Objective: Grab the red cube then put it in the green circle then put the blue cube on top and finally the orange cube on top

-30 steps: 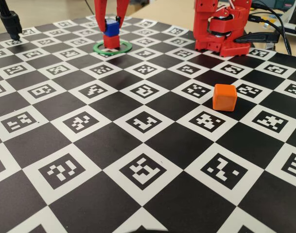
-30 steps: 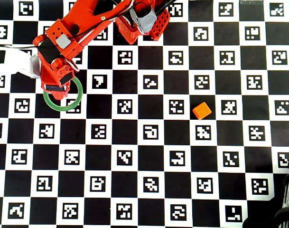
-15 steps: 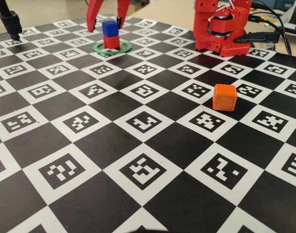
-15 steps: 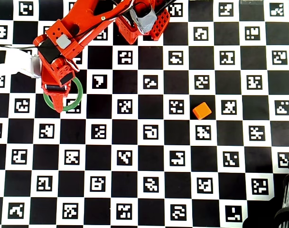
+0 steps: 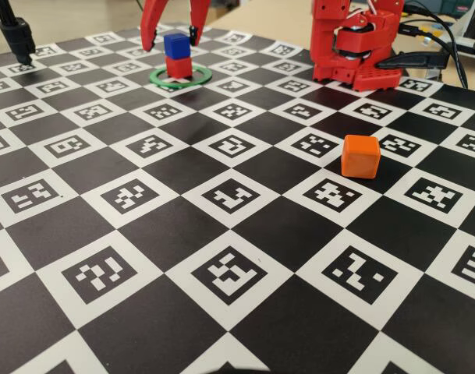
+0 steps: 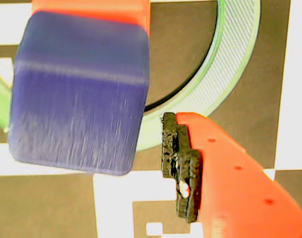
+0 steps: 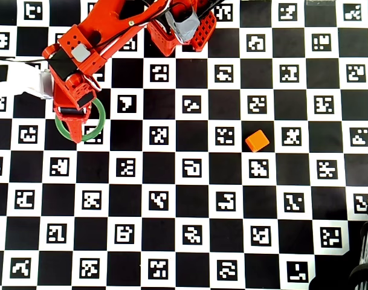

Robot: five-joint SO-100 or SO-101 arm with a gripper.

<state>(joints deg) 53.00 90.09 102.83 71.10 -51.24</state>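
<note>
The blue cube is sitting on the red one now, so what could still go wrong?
The open gripper straddles the blue cube, so a finger might clip it while lifting away and topple it off the red cube in the green circle. The orange cube must still go on top, and a narrow two-cube stack could tip.

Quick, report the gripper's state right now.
Gripper: open, holding nothing; its fingers stand apart on either side of the blue cube, which sits on the red cube.
</note>
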